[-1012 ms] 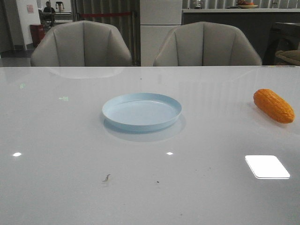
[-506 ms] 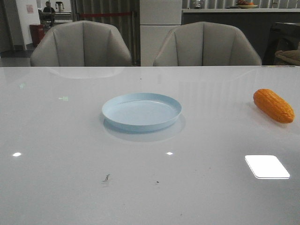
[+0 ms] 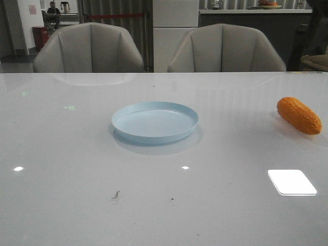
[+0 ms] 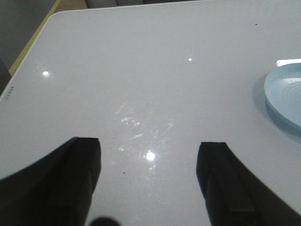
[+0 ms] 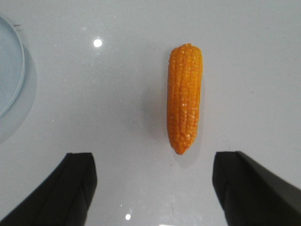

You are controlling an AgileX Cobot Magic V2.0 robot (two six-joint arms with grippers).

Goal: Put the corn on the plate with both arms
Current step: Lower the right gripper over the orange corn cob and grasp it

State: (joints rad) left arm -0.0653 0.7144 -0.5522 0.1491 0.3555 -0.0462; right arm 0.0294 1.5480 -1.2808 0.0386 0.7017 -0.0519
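Unmoved since before: corn (image 3: 299,116) lying free on worktop (image 3: 66,169), far right of plate (image 3: 155,121); right claw (image 5: 153,188) above it, left claw (image 4: 149,176) idle, right wide open, left part open, both empty.

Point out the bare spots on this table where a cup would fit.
Bare tabletop lies left of the plate, between the plate and the corn, and across the whole near edge. The plate itself holds nothing. Nowhere is crowded.
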